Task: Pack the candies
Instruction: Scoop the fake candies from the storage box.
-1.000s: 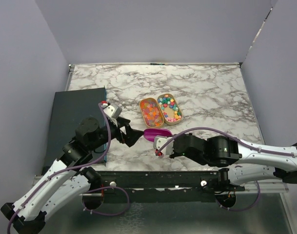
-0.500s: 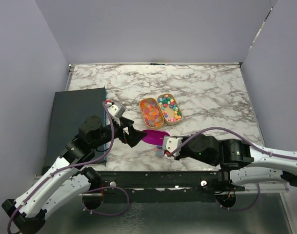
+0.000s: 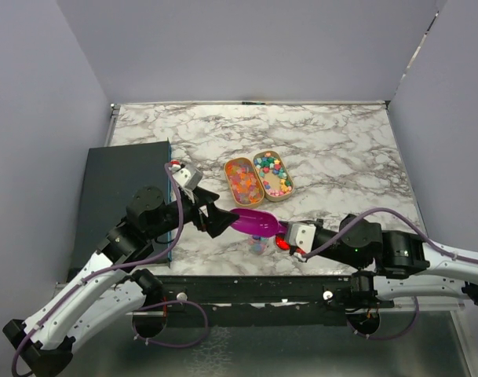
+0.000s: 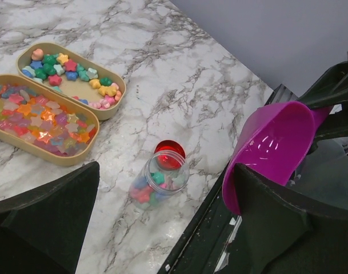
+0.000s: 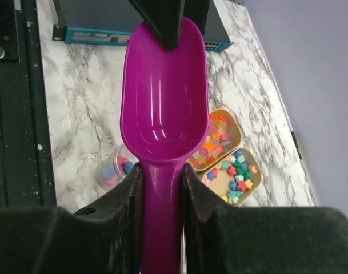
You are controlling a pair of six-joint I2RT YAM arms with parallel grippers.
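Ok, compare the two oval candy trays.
The left tray is packed full; the right tray is sparser, bare floor showing. The left tray's gummies are translucent orange-pink; the right tray's stars are opaque teal, green, pink, yellow. Both are tan ovals, side by side.

The white, grey-veined marble table (image 3: pixel 341 149) carries two tan oval trays near its middle, the left tray (image 4: pixel 48 154) close beside the right tray (image 4: pixel 102 113). Nearer, a small clear jar (image 3: pixel 258 243) stands with a red round lid (image 3: pixel 282 242) just to its right. A dark flat box (image 3: pixel 121 181) lies along the left edge, blue on its right side.
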